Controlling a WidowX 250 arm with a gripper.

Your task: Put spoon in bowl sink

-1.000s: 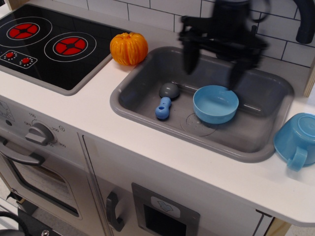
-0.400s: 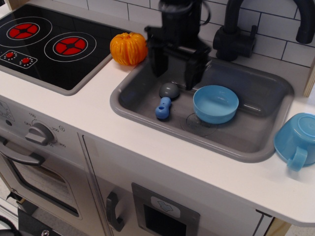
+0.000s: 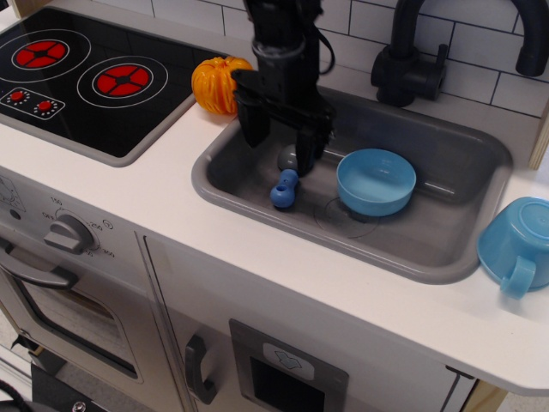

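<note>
The spoon [image 3: 284,188] lies on the floor of the grey sink [image 3: 446,249], at its left side, blue handle toward the front. Its grey scoop is partly hidden behind my gripper. The light-blue bowl [image 3: 375,181] stands upright in the middle of the sink, right of the spoon and apart from it. My black gripper [image 3: 280,148] is open and low over the sink's left end. One finger [image 3: 254,129] is left of the scoop and the other finger [image 3: 310,153] is at its right. Whether they touch the spoon I cannot tell.
An orange toy pumpkin [image 3: 215,83] sits on the counter just left of the sink's back corner, close to the gripper. A black faucet [image 3: 410,60] stands behind the sink. A light-blue cup with a handle [image 3: 517,246] lies right of the sink. A stove top [image 3: 77,77] is at far left.
My gripper has moved left from above the bowl to the sink's left end and has come down toward the spoon's scoop. The spoon and bowl have not moved.
</note>
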